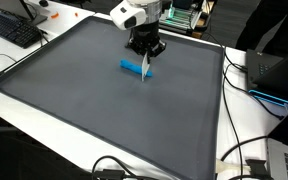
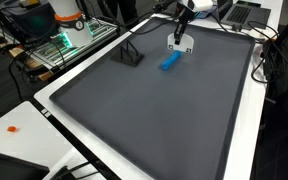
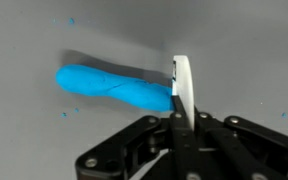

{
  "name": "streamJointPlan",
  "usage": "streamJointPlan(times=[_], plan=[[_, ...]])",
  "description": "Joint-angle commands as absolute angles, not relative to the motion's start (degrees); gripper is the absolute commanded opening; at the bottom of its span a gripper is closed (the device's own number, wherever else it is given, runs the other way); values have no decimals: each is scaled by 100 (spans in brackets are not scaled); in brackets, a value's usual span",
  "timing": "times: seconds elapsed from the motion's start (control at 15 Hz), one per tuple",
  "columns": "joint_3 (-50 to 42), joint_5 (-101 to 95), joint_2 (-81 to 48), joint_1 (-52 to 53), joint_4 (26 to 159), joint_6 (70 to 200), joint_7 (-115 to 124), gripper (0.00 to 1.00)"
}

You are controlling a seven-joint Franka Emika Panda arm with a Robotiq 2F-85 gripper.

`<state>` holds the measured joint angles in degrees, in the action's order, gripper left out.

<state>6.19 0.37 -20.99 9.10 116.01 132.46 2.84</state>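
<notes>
My gripper [image 1: 146, 47] is over the far middle of a dark grey mat [image 1: 104, 110] and is shut on a thin white blade-like piece [image 1: 145, 72] that points down. The tip of the white piece is just above the end of a blue elongated lump [image 1: 134, 68] lying flat on the mat. In the wrist view the white piece [image 3: 182, 88] stands upright between my fingers [image 3: 176, 122], just above the right end of the blue lump [image 3: 112, 88]. The gripper [image 2: 181, 32], the white piece [image 2: 181, 45] and the blue lump [image 2: 170, 62] also show in an exterior view.
A small black stand [image 2: 131, 54] sits on the mat near the blue lump. A keyboard [image 1: 14, 30] and cables [image 1: 246, 150] lie off the mat on the white table. A green device [image 2: 69, 40] is beside the table, and a laptop [image 1: 279, 75] is on the table beside the mat.
</notes>
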Motion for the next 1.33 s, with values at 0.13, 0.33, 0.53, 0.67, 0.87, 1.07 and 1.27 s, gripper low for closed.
streamJointPlan(times=[0.13,0.33,0.53,0.67,0.87,1.07,1.27], plan=[[509,-511,-2294,1124,11547,13428,697,1],[440,-729,-2368,1178,11582,13555,875,1],[392,-850,-2429,1215,11615,13661,1021,1],[391,-840,-2478,1215,11624,13720,1057,1],[372,-848,-2557,1233,11620,13741,1093,1],[376,-778,-2595,1218,11616,13658,1087,1],[468,-556,-2593,1137,11623,13466,967,1]])
